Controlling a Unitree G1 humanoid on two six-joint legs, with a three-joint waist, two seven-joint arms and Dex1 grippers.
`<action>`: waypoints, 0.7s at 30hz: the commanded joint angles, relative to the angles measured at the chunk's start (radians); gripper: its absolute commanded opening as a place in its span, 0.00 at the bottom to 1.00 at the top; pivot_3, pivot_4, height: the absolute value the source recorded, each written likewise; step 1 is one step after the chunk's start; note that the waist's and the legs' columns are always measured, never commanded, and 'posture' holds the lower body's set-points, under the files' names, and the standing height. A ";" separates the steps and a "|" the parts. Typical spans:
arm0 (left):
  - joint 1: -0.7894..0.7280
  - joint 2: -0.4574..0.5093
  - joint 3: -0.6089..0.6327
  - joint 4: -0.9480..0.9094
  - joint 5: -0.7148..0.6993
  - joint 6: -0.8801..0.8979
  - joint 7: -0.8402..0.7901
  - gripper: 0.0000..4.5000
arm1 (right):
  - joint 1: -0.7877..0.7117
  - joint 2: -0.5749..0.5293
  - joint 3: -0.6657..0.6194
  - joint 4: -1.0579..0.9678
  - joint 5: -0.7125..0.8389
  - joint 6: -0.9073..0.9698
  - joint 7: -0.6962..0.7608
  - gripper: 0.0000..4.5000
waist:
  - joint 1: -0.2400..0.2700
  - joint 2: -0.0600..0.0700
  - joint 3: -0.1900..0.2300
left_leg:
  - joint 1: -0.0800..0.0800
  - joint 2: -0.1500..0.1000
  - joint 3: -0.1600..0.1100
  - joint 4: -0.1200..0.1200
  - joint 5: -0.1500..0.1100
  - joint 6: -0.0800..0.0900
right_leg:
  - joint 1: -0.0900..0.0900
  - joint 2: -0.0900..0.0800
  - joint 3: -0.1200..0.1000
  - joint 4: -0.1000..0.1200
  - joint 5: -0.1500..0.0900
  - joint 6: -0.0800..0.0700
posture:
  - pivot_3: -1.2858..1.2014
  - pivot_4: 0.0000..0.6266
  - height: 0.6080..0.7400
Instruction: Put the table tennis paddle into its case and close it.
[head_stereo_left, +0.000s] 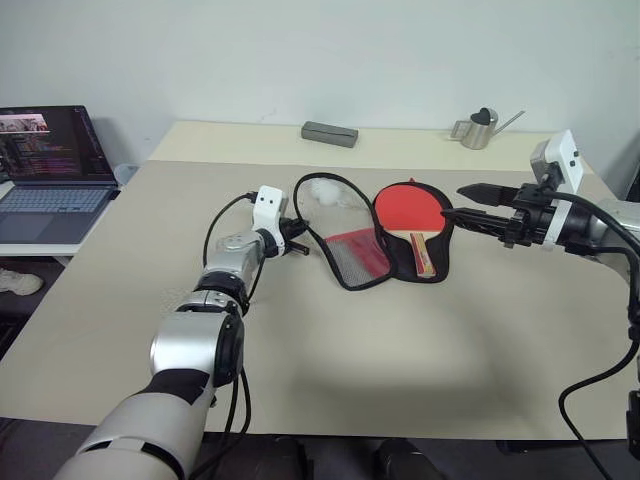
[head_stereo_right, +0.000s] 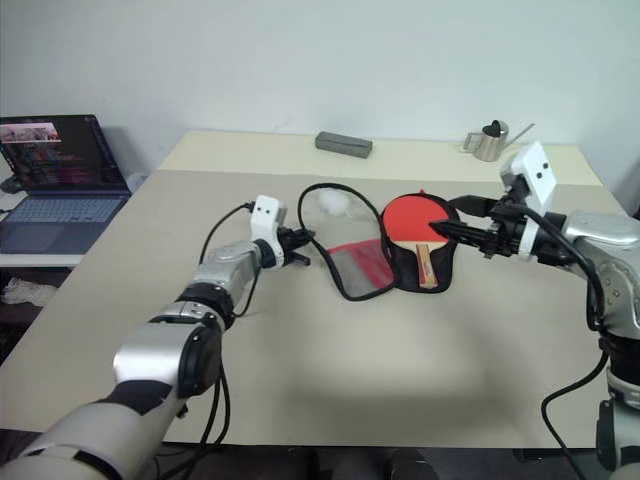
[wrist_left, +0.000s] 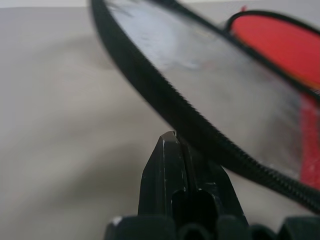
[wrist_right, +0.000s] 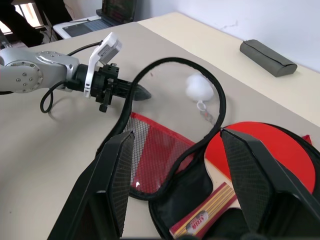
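Note:
The case (head_stereo_left: 352, 256) lies open in the middle of the table, its red mesh flap to the left and its black zip edge (wrist_right: 220, 100) standing up in a loop. The table tennis paddle (head_stereo_left: 405, 207) rests in the black right half, red face up, handle (wrist_right: 205, 215) toward me. A white plush charm (wrist_right: 199, 85) lies behind the flap. My left gripper (head_stereo_left: 300, 247) is shut, its tip right at the zip edge on the flap's left side; whether it touches is unclear. My right gripper (head_stereo_left: 452, 201) hovers open above the paddle's right side, holding nothing.
A laptop (head_stereo_left: 50, 170) stands on a lower side table at the left. A grey oblong box (head_stereo_left: 330, 133) and a small metal watering can (head_stereo_left: 480, 128) sit along the far edge of the table (head_stereo_left: 350, 360).

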 joint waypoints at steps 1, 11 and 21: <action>-0.053 -0.014 0.023 -0.027 -0.029 -0.023 -0.064 0.01 | 0.004 -0.034 -0.040 -0.030 0.011 -0.019 0.009 0.67 | -0.001 0.000 0.000 | 0.000 0.000 0.000 0.000 0.000 0.000 | 0.000 0.000 0.000 0.000 0.000 0.000 | 0.52 0.24 1.00; -0.143 -0.086 0.002 -0.012 -0.006 -0.028 -0.155 0.01 | 0.076 -0.154 -0.094 -0.012 0.001 -0.055 0.058 0.67 | 0.001 0.000 0.000 | 0.000 0.000 0.000 0.000 0.000 0.000 | 0.001 0.000 0.000 -0.001 0.000 0.000 | 0.52 0.24 1.00; -0.206 -0.216 -0.030 0.006 0.030 -0.031 -0.181 0.01 | 0.164 -0.227 -0.222 -0.056 0.029 -0.019 0.045 0.67 | -0.002 0.000 0.000 | 0.000 -0.001 -0.001 0.000 0.000 0.000 | 0.002 0.000 0.000 -0.001 0.000 0.000 | 0.52 0.24 1.00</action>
